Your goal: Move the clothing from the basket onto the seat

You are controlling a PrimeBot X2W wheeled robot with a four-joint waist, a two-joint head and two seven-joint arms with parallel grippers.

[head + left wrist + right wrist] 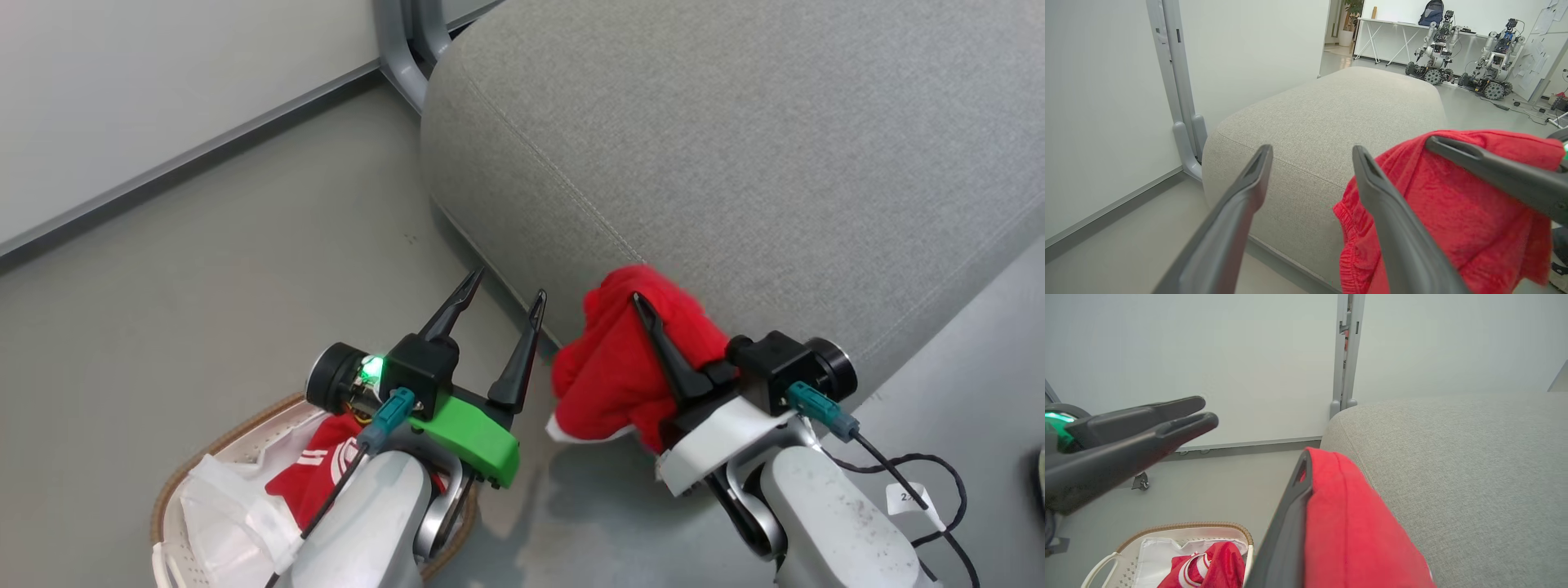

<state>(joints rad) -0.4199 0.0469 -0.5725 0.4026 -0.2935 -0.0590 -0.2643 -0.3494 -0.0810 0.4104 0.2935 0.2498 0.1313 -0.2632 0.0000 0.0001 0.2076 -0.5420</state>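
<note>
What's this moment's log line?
left gripper open, empty | right gripper shut on garment at seat edge | second garment in basket

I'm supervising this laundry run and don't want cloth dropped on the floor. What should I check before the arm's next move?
1. Grip: right pincer shut on the red garment: ok.
2. Held garment above the seat: not ok; it hangs at the near edge, partly over the floor.
3. Landing spot on the seat: ok, bare grey fabric ahead.
4. Spare arm: left pincer open, holding nothing: ok.
5. Emptying of the basket: not ok; a second red garment lies inside.
6. Firmness of the pinch: cannot tell.
</note>
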